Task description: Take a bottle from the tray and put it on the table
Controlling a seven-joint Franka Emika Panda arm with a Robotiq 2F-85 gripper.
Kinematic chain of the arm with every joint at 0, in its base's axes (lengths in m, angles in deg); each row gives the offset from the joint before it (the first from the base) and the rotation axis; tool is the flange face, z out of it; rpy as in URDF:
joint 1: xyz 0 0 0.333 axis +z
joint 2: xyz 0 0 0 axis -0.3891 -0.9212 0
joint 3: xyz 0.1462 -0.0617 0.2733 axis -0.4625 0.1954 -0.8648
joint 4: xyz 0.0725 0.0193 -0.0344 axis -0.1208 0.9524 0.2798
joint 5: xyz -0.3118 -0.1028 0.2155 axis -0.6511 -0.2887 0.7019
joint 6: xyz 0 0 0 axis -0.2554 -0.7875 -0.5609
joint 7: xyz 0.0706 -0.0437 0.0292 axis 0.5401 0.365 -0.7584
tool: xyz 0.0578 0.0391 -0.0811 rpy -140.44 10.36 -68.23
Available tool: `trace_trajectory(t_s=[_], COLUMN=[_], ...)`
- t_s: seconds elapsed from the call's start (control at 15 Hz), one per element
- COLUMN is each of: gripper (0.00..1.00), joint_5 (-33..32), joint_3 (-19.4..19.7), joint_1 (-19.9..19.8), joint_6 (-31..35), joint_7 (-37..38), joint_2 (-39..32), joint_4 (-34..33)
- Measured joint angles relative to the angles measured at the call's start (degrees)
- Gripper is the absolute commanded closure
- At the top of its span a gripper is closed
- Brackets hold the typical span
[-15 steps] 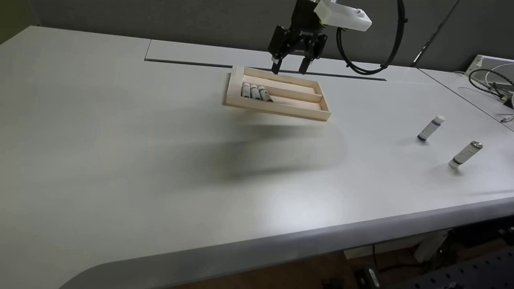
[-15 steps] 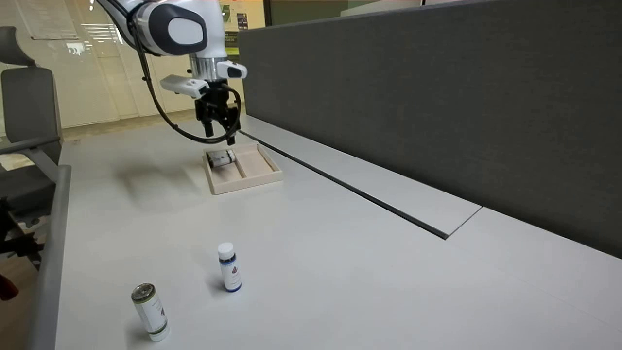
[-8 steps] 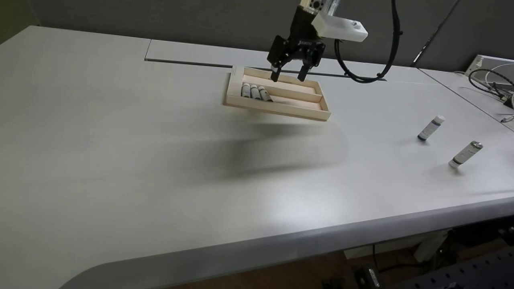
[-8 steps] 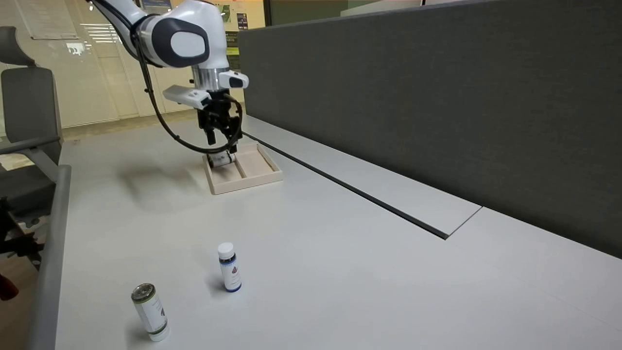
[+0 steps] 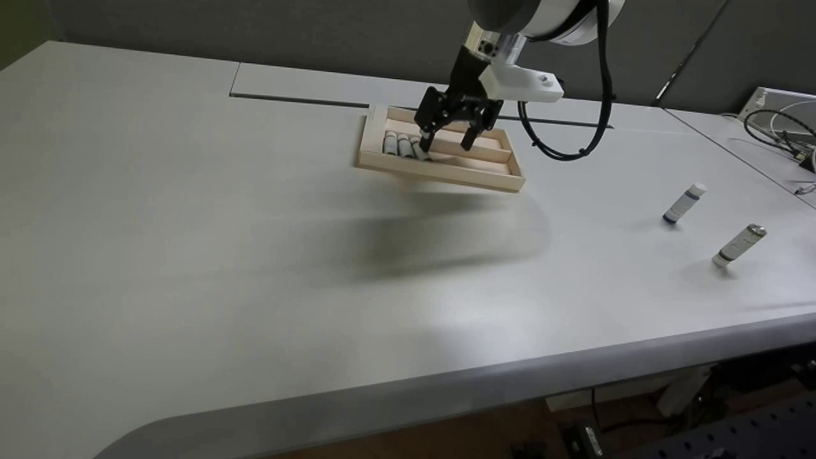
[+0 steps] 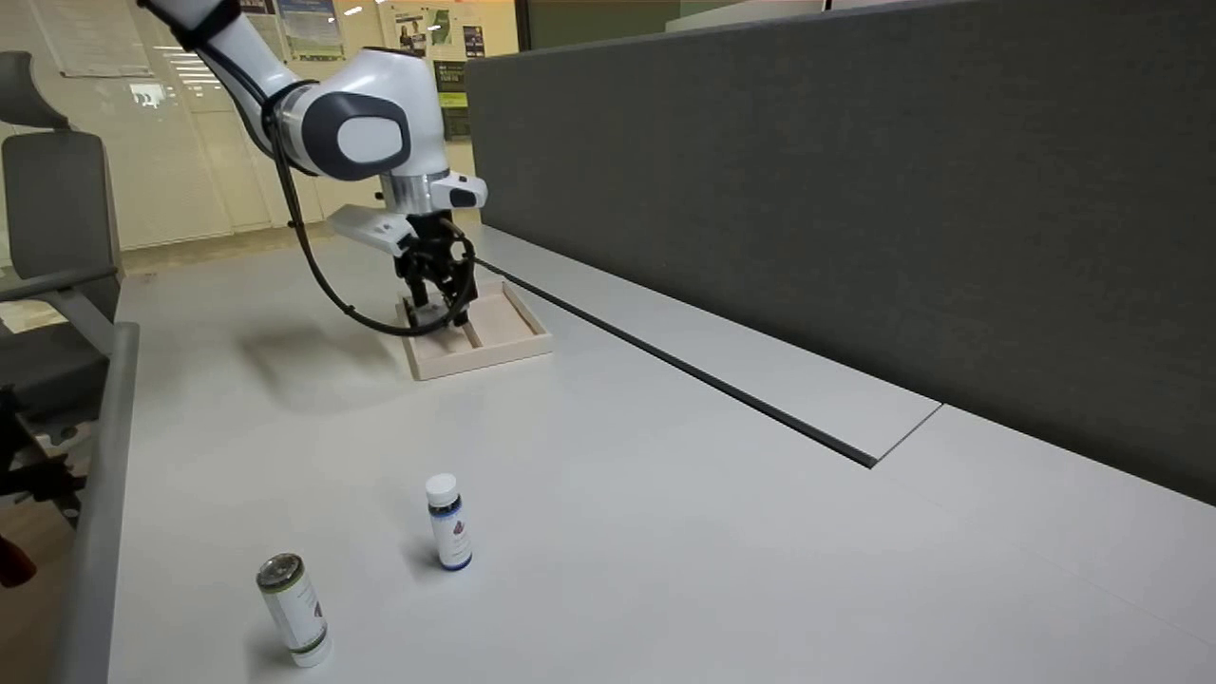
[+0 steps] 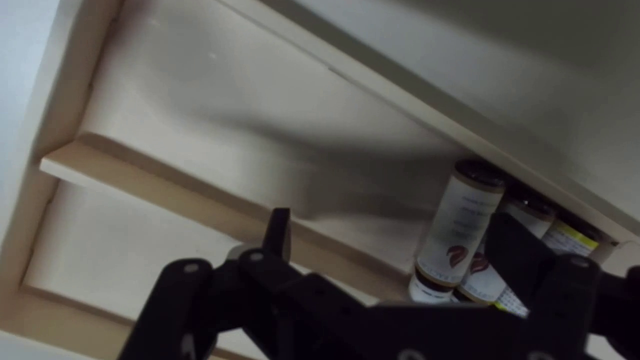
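The beige wooden tray (image 5: 446, 174) (image 6: 483, 359) sits on the white table (image 5: 242, 268). Three bottles lie side by side in one compartment. In the wrist view the endmost bottle (image 7: 460, 225) has a white label, dark base and white cap, and leans slightly from its neighbour. My gripper (image 5: 446, 147) is open and empty over the tray; it also shows in an exterior view (image 6: 440, 313). In the wrist view the open jaws (image 7: 390, 216) have one finger by the divider and the other over the neighbouring bottles, with the endmost bottle between. Whether a finger touches the bottles I cannot tell.
Two more bottles stand upright on the table, one with a white cap (image 5: 684, 203) (image 6: 449, 534), one with a dark end up (image 5: 739, 245) (image 6: 296, 613). A grey partition (image 6: 807, 209) runs along the table's back. The tray divider (image 7: 165, 187) lies below the jaws.
My gripper has come down towards the tray, shifting slightly towards the bottles, and has stayed open. The tray and bottles have not moved.
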Motion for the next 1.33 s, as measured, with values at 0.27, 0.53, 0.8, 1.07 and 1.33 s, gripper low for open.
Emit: trace_trajectory(t_s=[0.27, 0.53, 0.8, 1.07, 1.33], gripper=[0.00, 0.00, 0.39, 0.67, 0.92], joint_5=[0.10, 0.10, 0.10, 0.10, 0.10], joint_3=[-0.15, -0.21, -0.30, -0.34, -0.35], joint_1=[0.08, 0.10, 0.15, 0.17, 0.18], joint_6=[1.62, 1.98, 2.05, 2.85, 3.11], joint_7=[0.11, 0.18, 0.18, 0.18, 0.18], joint_2=[-0.61, -1.28, -1.93, -2.09, -2.10], joint_4=[-0.01, -0.12, -0.17, -0.30, -0.44])
